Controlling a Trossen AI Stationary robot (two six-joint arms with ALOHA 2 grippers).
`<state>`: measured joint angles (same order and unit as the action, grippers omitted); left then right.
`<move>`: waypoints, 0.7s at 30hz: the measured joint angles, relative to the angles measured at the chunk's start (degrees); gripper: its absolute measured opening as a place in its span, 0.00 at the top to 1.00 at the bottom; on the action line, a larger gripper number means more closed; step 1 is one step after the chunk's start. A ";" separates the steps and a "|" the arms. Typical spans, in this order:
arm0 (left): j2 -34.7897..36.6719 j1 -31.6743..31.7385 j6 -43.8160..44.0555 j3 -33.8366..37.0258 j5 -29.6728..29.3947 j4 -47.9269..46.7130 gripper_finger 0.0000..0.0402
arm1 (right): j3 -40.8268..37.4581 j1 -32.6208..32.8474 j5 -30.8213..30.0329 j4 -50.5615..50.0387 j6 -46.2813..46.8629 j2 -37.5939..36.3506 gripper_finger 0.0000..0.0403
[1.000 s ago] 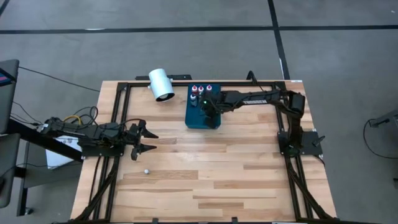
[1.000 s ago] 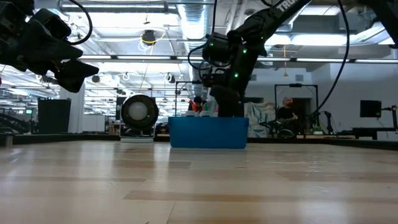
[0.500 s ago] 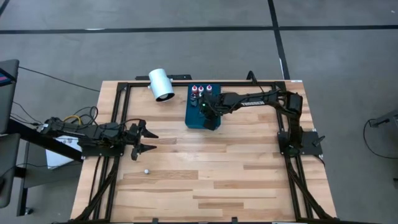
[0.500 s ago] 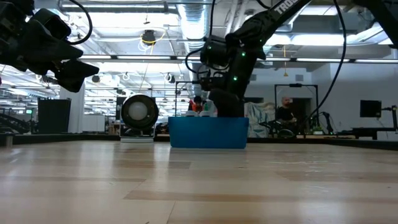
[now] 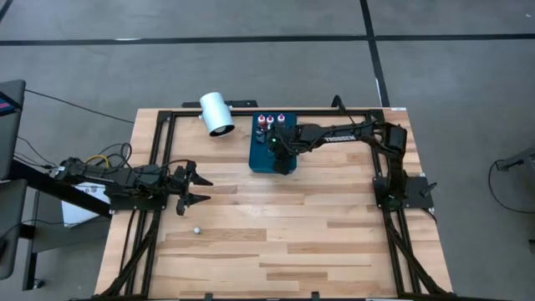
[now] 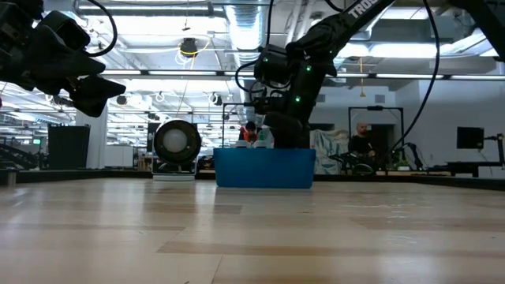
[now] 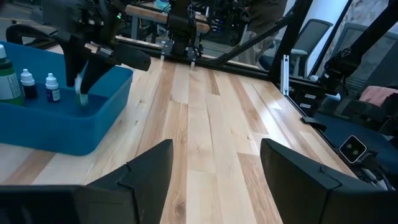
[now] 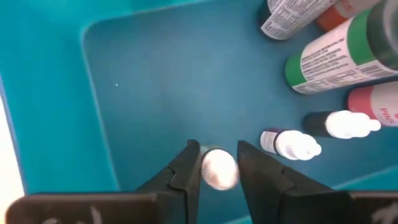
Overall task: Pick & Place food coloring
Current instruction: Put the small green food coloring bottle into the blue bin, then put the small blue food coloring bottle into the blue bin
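On the table's left edge: the left gripper point(image 5: 199, 187) hangs above the wood with its fingers spread wide and nothing between them.
Loose thing: one tiny round whitish thing lies alone on the boards, near the left gripper and well apart from the tray.
White cylinder point(image 5: 217, 114): lies on its side at the far edge, just left of the tray, its open end dark in the low view point(image 6: 175, 142).
Blue tray point(image 5: 260, 157): sits at the middle of the far side; its near half shows bare blue floor.
Tray contents: larger bottles stand along the far wall, red-capped ones point(image 5: 268, 119) seen from above, with green point(image 8: 336, 59) and pink point(image 8: 376, 106) labelled bodies seen by the right wrist camera.
Small droppers in tray: two white-tipped ones point(image 8: 290, 144) stand side by side on the floor, just beside the gripper's fingers.
Right gripper point(image 8: 217, 167): reaches down into the tray, its fingers point(image 8: 186, 168) close on either side of a whitish dropper bottle point(image 8: 219, 170) standing on the tray floor; whether the pads press it cannot be told.
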<state>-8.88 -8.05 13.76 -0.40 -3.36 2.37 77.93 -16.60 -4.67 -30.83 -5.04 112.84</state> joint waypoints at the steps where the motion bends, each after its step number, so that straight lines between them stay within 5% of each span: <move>1: 0.00 0.02 0.00 0.02 0.00 0.00 0.42 | 0.00 0.00 0.14 0.00 0.02 0.00 0.75; 14: 0.00 0.02 -0.02 0.02 -0.02 0.00 0.42 | 0.32 0.00 0.00 -0.74 0.82 -0.79 0.70; 21: 0.00 0.01 -0.01 0.01 -0.04 0.02 0.42 | 9.20 0.11 -0.17 -9.81 1.54 -0.83 0.72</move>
<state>-8.88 -8.04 13.75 -0.39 -3.40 2.39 87.13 -16.49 -4.84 -40.64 -3.50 112.01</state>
